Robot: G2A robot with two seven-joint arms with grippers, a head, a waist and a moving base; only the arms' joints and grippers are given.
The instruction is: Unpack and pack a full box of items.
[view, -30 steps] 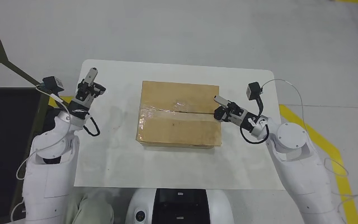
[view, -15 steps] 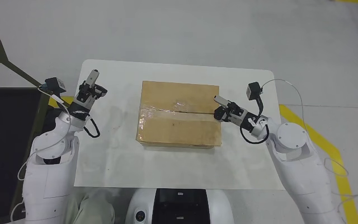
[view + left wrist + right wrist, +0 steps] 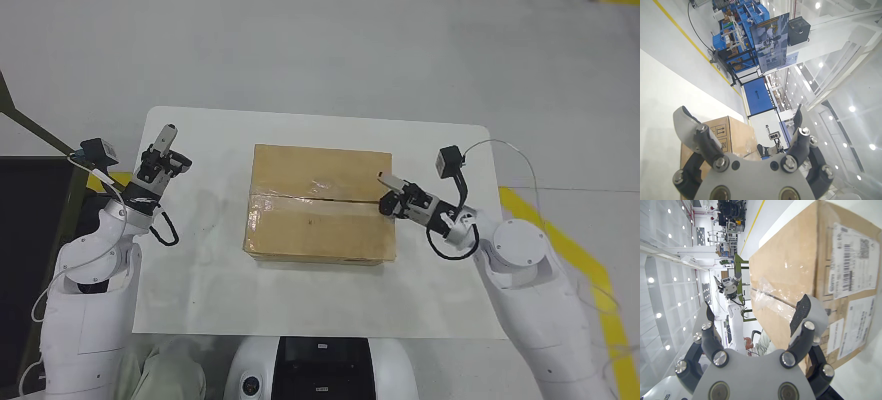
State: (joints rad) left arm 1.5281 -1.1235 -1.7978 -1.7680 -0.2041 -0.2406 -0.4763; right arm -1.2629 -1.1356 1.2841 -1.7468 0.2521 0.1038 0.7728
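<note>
The box (image 3: 310,170) sits shut in the middle of the counter (image 3: 200,270), between the two sets of fingers. It lies just in front of the right fingers (image 3: 386,192) and well apart from the left fingers (image 3: 172,146).

The right fingers are spread wide and hold nothing. They are at the box's end, level with its top edge. In the right wrist view one finger overlaps that edge, right where the tape (image 3: 764,294) along the lid reaches the end of the box. The other finger stands out in free air above the lid. Whether the nearer finger touches the cardboard cannot be told. The tape runs away from these fingers along the middle of the lid, wrinkled and shiny. Just below the nearer finger, white labels (image 3: 851,266) cover the end face of the box.

The left fingers are also spread wide and hold nothing. They are raised over the counter's edge at the far side of the box from the right fingers. In the left wrist view a corner of the box shows beyond and beside one finger, clear of it.
</note>
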